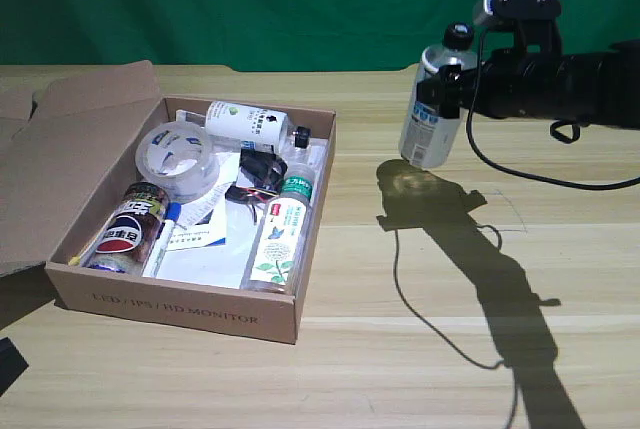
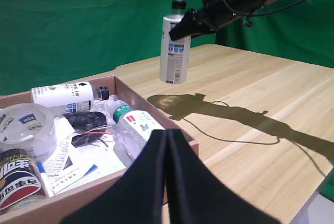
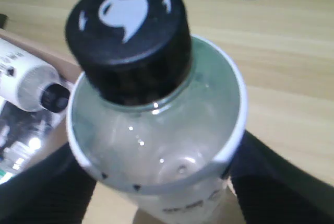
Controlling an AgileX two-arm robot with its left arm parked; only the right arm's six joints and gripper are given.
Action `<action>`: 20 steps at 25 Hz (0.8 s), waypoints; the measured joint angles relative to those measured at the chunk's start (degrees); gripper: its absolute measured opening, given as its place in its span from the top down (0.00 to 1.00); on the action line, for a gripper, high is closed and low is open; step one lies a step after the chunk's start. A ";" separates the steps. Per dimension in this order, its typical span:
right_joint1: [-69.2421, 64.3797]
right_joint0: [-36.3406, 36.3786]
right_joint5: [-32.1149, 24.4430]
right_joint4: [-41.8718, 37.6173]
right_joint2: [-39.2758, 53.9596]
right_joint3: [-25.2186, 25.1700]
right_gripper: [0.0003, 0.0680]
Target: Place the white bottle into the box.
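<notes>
While the right arm reaches in from the exterior view's right, its gripper (image 1: 446, 87) holds the white bottle (image 1: 433, 114) upright, clear of the bench (image 1: 430, 279). Fingers (image 3: 271, 182) closed on the bottle's upper body, just below the shoulder, one dark finger on each side in the right wrist view; black cap (image 3: 130, 36) pokes up above them. Bottle's lower half, with its blue-printed label, hangs free under the fingers. Its shadow lies on the bench directly beneath, and there is a visible gap between base and wood.

Bottle sits well to the right of the box (image 1: 180, 304) in the exterior view, near the far side of the bench, not over the box. Left wrist view agrees: bottle (image 2: 175, 46) in the air beyond the box's corner, gripper (image 2: 185, 27) at its shoulder.

Box rests on the bench at the exterior view's left, flaps open, faint "HD MONITOR" print on its near wall. Inside:
- a second white bottle (image 1: 250, 121) with black cap, lying along the far wall
- tape roll (image 1: 176, 159) near the far left
- clear bottle with green cap (image 1: 282, 232), lying along the right wall
- Pepsi can (image 1: 128, 229) at the near left
- marker (image 1: 162, 237) beside the can
- papers and a dark tangle with red wire in the middle.

Black cable (image 1: 500, 164) trails from the arm.
</notes>
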 joint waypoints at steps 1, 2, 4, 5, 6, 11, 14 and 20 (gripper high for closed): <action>-1.96 0.00 1.06 2.45 0.00 -0.45 0.18; -3.39 0.00 2.18 4.38 0.00 -0.78 0.18; -6.49 0.60 5.40 8.91 0.00 -1.86 0.18; -7.33 1.08 6.54 10.41 0.00 -2.61 0.18; -8.62 2.79 8.66 12.79 0.00 -3.78 0.18; -8.83 14.65 11.35 13.87 -0.17 -6.26 0.18; -5.86 21.67 11.41 12.33 -2.31 -6.70 0.18; 3.44 27.34 12.02 9.52 -8.15 -8.03 0.18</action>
